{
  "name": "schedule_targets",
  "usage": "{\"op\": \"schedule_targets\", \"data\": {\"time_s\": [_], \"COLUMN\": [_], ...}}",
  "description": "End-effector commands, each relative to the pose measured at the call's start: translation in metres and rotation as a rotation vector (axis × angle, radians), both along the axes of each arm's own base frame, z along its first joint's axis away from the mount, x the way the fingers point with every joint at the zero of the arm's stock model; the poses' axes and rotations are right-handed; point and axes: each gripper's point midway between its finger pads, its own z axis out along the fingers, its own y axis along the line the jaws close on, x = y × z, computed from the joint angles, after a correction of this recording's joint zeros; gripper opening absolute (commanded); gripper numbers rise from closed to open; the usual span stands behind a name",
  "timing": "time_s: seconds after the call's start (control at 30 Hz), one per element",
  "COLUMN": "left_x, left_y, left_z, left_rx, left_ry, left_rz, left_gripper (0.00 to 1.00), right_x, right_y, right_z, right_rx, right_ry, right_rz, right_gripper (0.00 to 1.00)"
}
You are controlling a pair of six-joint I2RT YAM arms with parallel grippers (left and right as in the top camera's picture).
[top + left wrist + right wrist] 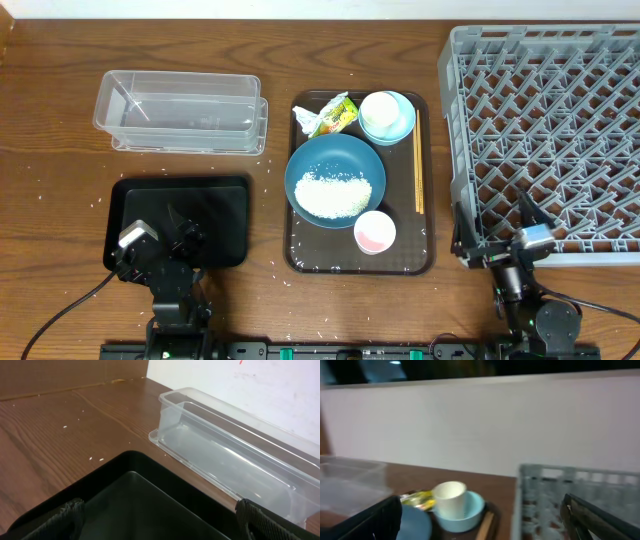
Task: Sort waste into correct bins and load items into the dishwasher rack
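1. The left gripper (160, 517) hovers over the black tray (225, 205). Its jaws are wide apart and hold nothing.
2. The right gripper (487, 520) sits at the near-left corner of the dishwasher rack (560, 120). Its jaws are also wide apart and empty.
3. The waste is unsorted. The snack wrapper (333, 115) lies in the far-left corner of the brown serving tray (428, 200), just beside the white cup (378, 108).
4. The rice heap (335, 195) lies inside the dark blue bowl (300, 165), in the middle of the serving tray.
5. Both bins look bare: the clear tub (180, 115) and the black tray.
6. All 5 items are on the serving tray and none is loaded.
   - The white cup stands inside the light blue bowl (405, 120) at the far-right corner.
   - The pink cup (375, 232) is at the near edge.
   - The chopsticks (418, 170) lie along the right side.
7. The rack shows no item. Its right part runs out of frame, so it is probably empty, not certainly.
8. Stray grains (268, 165) dot the table around the tub and trays.
9. Judgement: 0 steps are done. Left to do are 2 kinds of waste to bin and 5 items to rack, and the bowl likely needs emptying before it is loaded.
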Motion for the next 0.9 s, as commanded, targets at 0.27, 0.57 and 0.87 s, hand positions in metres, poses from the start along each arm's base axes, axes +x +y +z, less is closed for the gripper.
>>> {"op": "schedule_targets", "data": {"time_s": [0.27,0.57,0.87], "left_x": [-0.005,-0.005,-0.005], "left_y": [0.003,0.003,0.003], "left_z": [-0.015,-0.015,-0.015], "left_rx": [0.007,0.007,0.008], "left_ry": [0.052,0.052,0.052], "left_rz": [0.018,0.018,0.019], "left_gripper": [0.98,0.98,0.98], "right_x": [-0.016,-0.034,0.030], "right_y": [-0.002,0.013,0.055], "right_z": [0.055,0.105,0.141], "right_rx": [0.195,0.196,-0.080], "right_ry": [-0.181,-0.351,-0.138], "right_rz": [0.053,0.176,0.342], "right_gripper": [0.99,0.99,0.99]}}
